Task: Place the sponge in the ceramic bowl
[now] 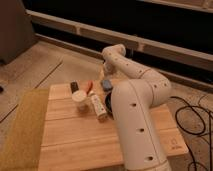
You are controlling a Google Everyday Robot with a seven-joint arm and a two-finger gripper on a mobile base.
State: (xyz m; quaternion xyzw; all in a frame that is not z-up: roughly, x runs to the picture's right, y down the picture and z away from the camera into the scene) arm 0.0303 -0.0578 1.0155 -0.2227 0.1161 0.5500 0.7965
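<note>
Sponge [106, 84] is sitting on the table [75, 145] just beside the bowl [108, 106], not in it, and your gripper [106, 74] is hovering right above it, claw spread, so lifting and dropping in are looking left.

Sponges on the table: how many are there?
1: the blue-grey sponge at the far edge of the table, just below the gripper. The arm covers part of the table, so more could be hidden.
</note>
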